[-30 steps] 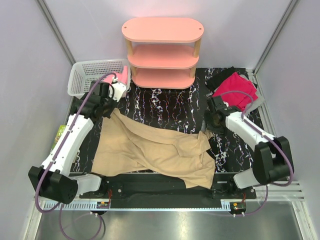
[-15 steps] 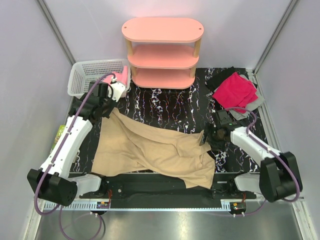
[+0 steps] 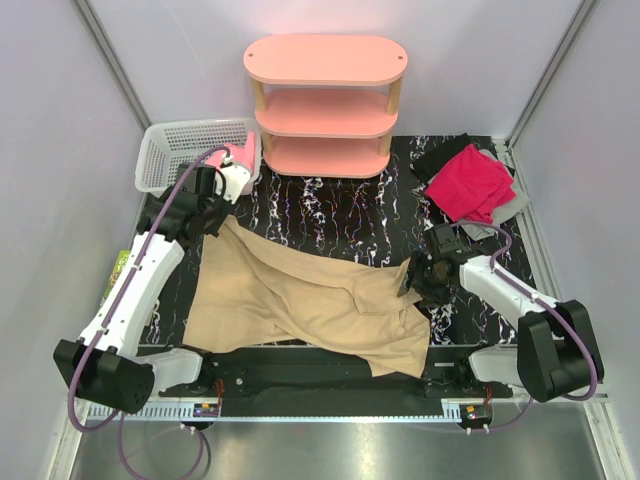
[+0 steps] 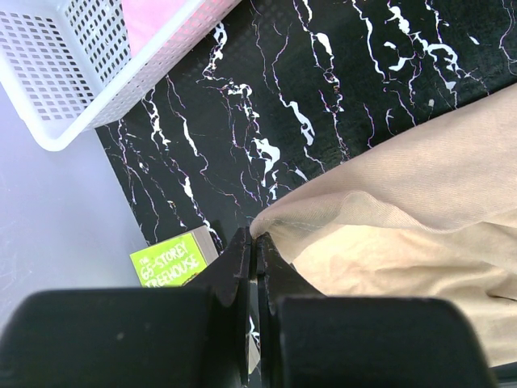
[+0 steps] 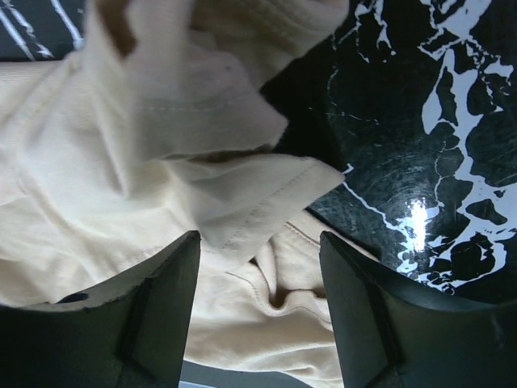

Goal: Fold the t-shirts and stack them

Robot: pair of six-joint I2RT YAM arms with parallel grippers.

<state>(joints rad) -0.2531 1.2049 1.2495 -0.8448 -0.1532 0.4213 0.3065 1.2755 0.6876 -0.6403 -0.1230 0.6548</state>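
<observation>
Your left pincer (image 4: 254, 242), clenched, pinches one corner of the large tan-beige cloth t-shirt (image 3: 310, 300). Your right pincer (image 5: 257, 242) stands released, its jaws straddling a stitched hem. The shirt lies rumpled across the black marbled tabletop (image 3: 340, 215) between the arms; overlapping folds obscure its true outline.

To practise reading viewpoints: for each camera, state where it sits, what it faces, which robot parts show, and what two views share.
Top external: above and behind the arms, looking down on the table; both arms show.
Left wrist: on the left arm, facing down; left gripper pinches the tan t-shirt, basket nearby.
Right wrist: on the right arm, facing down; right gripper open over that t-shirt.
Shared: both wrist views show the tan t-shirt.
</observation>
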